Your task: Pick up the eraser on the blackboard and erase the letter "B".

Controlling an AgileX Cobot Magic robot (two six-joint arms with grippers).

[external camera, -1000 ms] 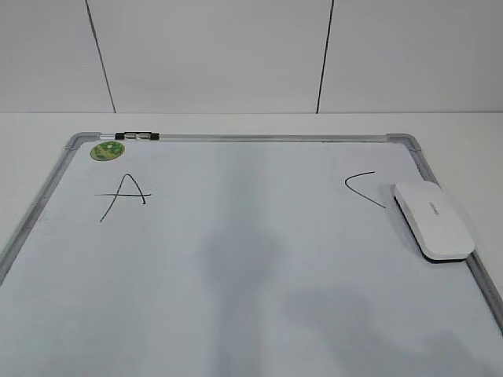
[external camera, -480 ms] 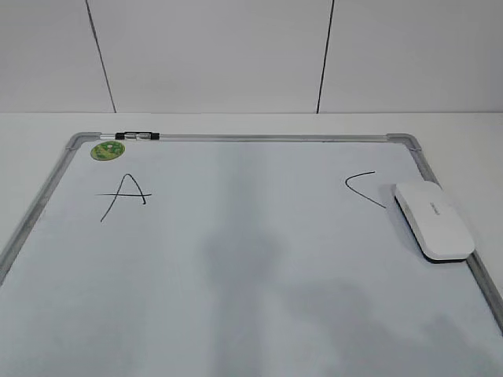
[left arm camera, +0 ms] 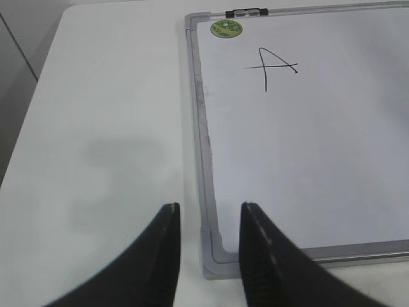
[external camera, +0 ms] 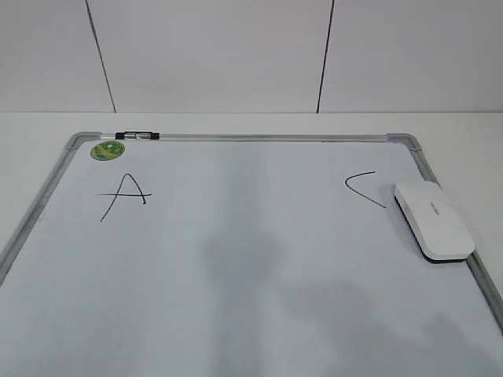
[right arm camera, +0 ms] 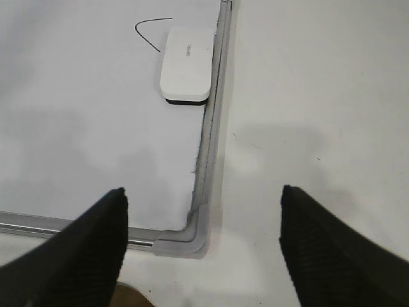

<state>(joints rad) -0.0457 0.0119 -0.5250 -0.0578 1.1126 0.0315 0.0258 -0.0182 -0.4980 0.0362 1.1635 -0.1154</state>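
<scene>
The white eraser [external camera: 434, 220] lies on the whiteboard against its right frame [external camera: 424, 169]; it also shows in the right wrist view [right arm camera: 186, 64]. A curved black stroke [external camera: 363, 187] sits just left of it. A black letter "A" [external camera: 124, 195] is at the board's left. No letter "B" shows. My right gripper [right arm camera: 203, 195] is wide open and empty above the board's near right corner, well short of the eraser. My left gripper [left arm camera: 208, 211] is open and empty above the near left corner. Neither gripper shows in the exterior view.
A green round sticker [external camera: 108, 150] and a black-and-silver clip [external camera: 136, 136] sit at the board's far left corner. White table [right arm camera: 307, 96] surrounds the board, with a white panelled wall [external camera: 212, 55] behind. The table's left edge [left arm camera: 38, 83] shows in the left wrist view.
The shadows on the board's lower right have shifted slightly. The eraser and marks have not moved.
</scene>
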